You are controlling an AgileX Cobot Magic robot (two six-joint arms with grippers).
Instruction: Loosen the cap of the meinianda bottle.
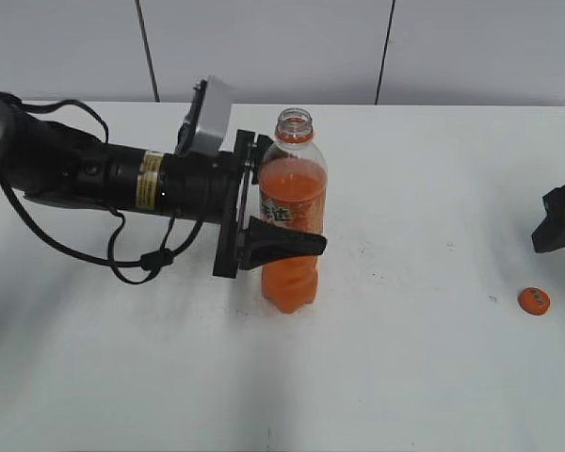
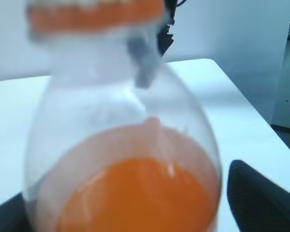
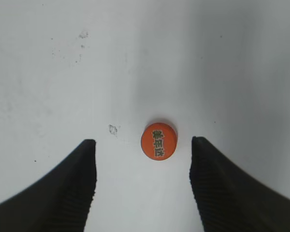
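The meinianda bottle (image 1: 292, 273) stands upright on the white table, part full of orange drink. Its mouth (image 1: 295, 121) is bare, with only the orange neck ring on it. My left gripper (image 1: 292, 196) reaches in from the left and is shut on the bottle's body, one finger in front and one behind. The left wrist view shows the bottle (image 2: 121, 145) blurred and very close between the fingers (image 2: 130, 215). The orange cap (image 1: 534, 300) lies loose on the table at the far right, top side up. My right gripper (image 3: 142, 145) hangs open above it, and the cap (image 3: 158, 140) sits between its fingertips, nearer the right one.
The left arm and its cables (image 1: 94, 179) lie across the left half of the table. The right arm (image 1: 557, 221) shows only at the right edge of the exterior view. A grey panelled wall (image 1: 264, 47) runs behind the table's far edge.
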